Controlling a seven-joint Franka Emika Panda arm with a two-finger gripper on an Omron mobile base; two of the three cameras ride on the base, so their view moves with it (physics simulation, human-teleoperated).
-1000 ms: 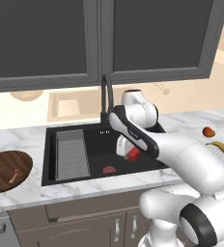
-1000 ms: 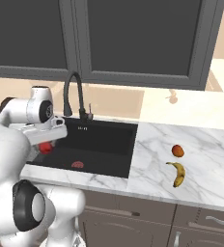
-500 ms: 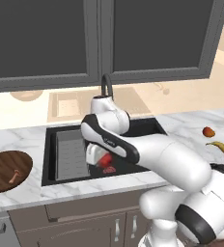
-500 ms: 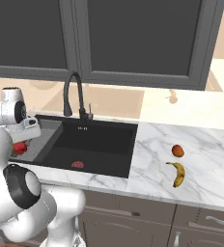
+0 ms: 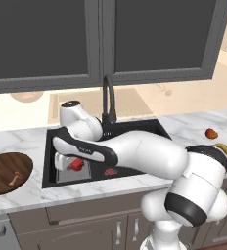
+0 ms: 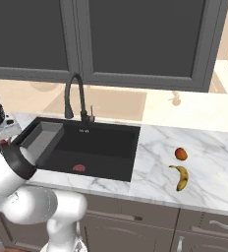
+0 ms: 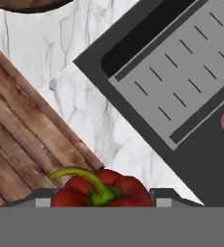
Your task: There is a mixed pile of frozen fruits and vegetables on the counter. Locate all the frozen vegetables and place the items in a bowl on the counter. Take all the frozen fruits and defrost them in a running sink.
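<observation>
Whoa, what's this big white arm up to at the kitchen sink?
It is sorting food. The gripper is shut on a red pepper and holds it over the left side of the black sink, toward the wooden bowl on the marble counter. A tan-brown stick-like piece already lies in that bowl. An orange-red round fruit and a banana wait on the counter to the right of the sink.

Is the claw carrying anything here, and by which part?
Yes: a red bell pepper, gripped across its body between the claw fingers, with its green stem pointing up toward the hand camera.
</observation>
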